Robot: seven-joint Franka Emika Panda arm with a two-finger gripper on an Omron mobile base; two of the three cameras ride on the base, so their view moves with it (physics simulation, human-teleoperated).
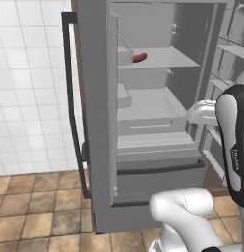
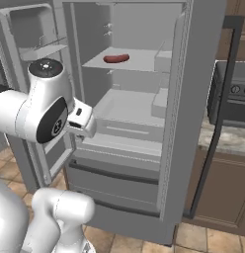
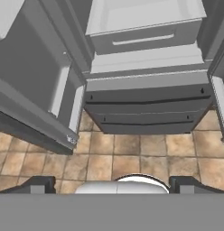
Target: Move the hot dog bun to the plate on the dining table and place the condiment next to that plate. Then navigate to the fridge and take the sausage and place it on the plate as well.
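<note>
The fridge (image 1: 158, 98) (image 2: 134, 118) stands in front of me with both doors swung open, showing grey shelves and drawers. The reddish-brown sausage (image 1: 139, 58) (image 2: 116, 59) lies alone on the upper shelf. My gripper (image 3: 111, 186) is open with nothing between its fingertips (image 3: 37, 185). It hangs in front of the fridge at about the height of the middle drawer, well below the sausage, and points down at the lower drawers (image 3: 145, 108) and the floor. The hot dog bun, the plate, the condiment and the dining table are out of view.
An open fridge door (image 1: 94, 113) with a dark handle (image 1: 70, 98) stands at the left. The other open door (image 2: 193, 99) is at the right, with a stove and stone counter (image 2: 233, 104) behind it. A white tiled wall (image 1: 25, 74) is at far left, above a terracotta floor (image 3: 132, 149).
</note>
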